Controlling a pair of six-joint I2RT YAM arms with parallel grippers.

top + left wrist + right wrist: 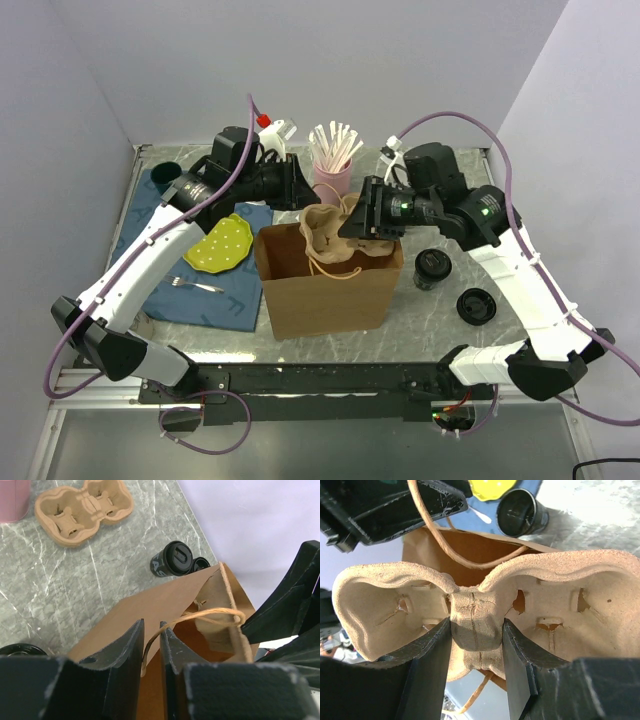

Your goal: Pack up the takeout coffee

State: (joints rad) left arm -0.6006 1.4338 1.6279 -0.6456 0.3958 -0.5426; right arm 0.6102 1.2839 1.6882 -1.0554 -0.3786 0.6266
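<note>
A brown paper bag (325, 290) stands open in the middle of the table. My left gripper (298, 187) reaches in from the left at its back rim. In the left wrist view this gripper (151, 632) is shut on the bag's twine handle (215, 614) beside the paper edge. My right gripper (362, 222) is shut on the centre ridge of a pulp cup carrier (475, 625), which hangs tilted over the bag's mouth (325, 235). A takeout coffee cup (432, 268) with a black lid stands right of the bag.
A second pulp carrier (82, 510) lies on the marble beyond the bag. A loose black lid (476, 305) sits at the right. A pink cup of stirrers (333, 168) stands at the back. A yellow plate (222, 243) and fork (195, 286) rest on a blue cloth at the left.
</note>
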